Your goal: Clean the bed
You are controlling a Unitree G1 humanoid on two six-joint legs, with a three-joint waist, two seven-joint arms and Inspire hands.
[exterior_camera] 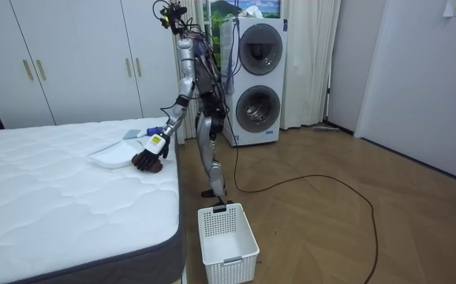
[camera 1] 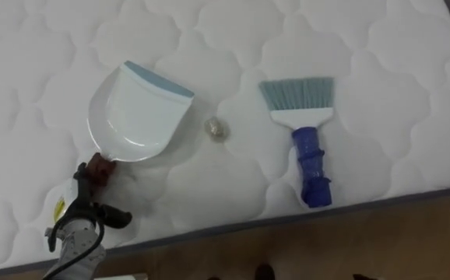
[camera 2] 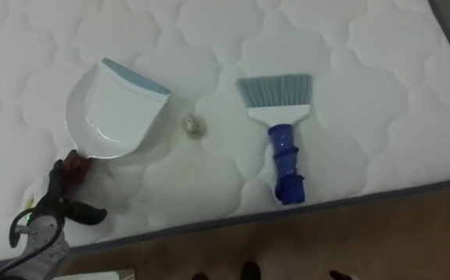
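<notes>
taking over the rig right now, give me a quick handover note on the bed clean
Left hand: open at the handle of the dustpan, which lies flat on the mattress near its edge.
Scrap: small crumpled bit on the mattress between dustpan and brush, touching neither.
Brush: lying flat, not held, bristles toward the far side.
Done: dustpan reached.
Left: grip the dustpan, take the brush, sweep the scrap into the pan, then probably tip it into the white basket on the floor by the bed.

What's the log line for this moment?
left hand open at dustpan handle | crumpled scrap between dustpan and brush | brush lies untouched on mattress
</notes>
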